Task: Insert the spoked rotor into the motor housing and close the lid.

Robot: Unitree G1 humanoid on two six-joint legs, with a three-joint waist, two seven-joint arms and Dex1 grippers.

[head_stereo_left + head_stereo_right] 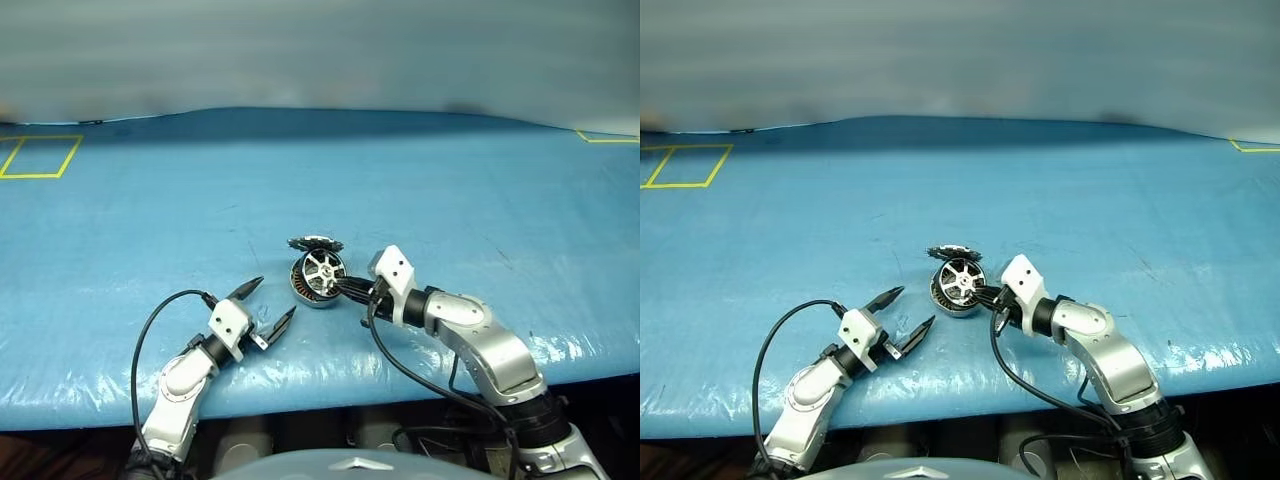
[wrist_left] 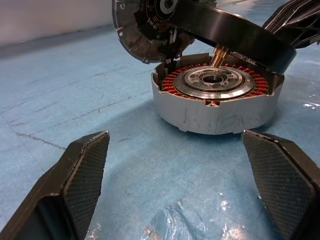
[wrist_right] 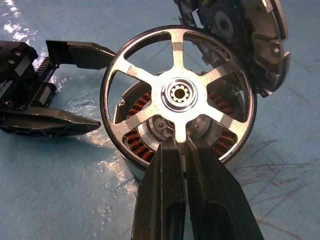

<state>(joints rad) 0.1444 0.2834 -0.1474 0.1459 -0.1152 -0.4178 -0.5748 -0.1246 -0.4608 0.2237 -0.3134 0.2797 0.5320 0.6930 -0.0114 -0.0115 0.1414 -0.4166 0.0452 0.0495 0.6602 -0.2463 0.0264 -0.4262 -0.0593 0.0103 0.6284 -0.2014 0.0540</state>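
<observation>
The motor housing (image 2: 215,107), a silver case with copper windings, sits on the blue table. Tilted over it is the spoked rotor (image 3: 177,92), its far edge raised and its shaft pointing into the housing's hub. My right gripper (image 3: 182,145) is shut on one silver spoke at the rotor's rim. The lid (image 1: 316,243) stands open, hinged up at the housing's far edge. My left gripper (image 1: 272,300) is open just left of the housing, pointing at it, with nothing between its fingers.
The blue plastic-covered table (image 1: 450,190) stretches wide around the housing. Yellow tape marks (image 1: 40,157) lie at the far left and a yellow corner (image 1: 605,138) at the far right. The table's front edge runs just under both arms.
</observation>
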